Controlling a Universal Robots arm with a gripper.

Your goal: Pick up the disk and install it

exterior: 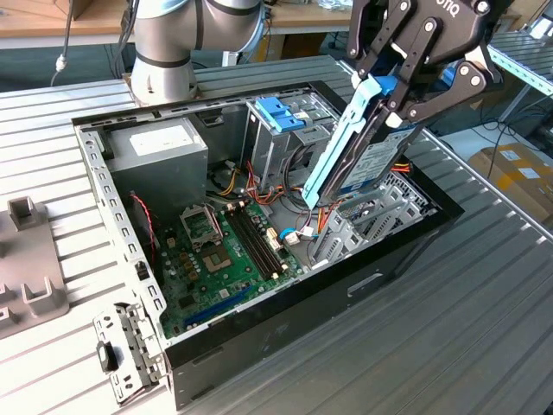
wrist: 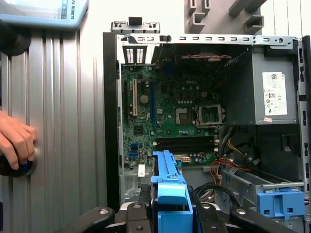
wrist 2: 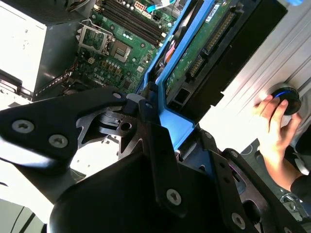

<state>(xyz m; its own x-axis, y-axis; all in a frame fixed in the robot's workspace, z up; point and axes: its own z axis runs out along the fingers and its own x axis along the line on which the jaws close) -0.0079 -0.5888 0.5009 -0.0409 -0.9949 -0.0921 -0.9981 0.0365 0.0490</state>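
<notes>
disk [exterior: 339, 151]: is showing a bright blue frame around a grey-silver body. gripper [exterior: 387, 102]: is appearing black. motherboard [exterior: 226, 259]: is showing green with black slots. computer case [exterior: 285, 333]: is showing black. table [exterior: 484, 346]: is showing pale grey ribbing. drive-cage bracket [exterior: 281, 114]: is showing blue.

Top: open black metal computer case [exterior: 285, 327], uncovered, free from above.
Case middle: flat green motherboard [exterior: 220, 259], open room over it.
Along case walls: grey power supply box [exterior: 160, 151] and tall metal drive cage [exterior: 268, 156] stand high.
Case end at the exterior view's right: black gripper [exterior: 389, 99] clamping tilted blue-framed grey disk [exterior: 341, 147] takes up the space.
Outside case: person's hand [wrist: 15, 143] on the table.
</notes>
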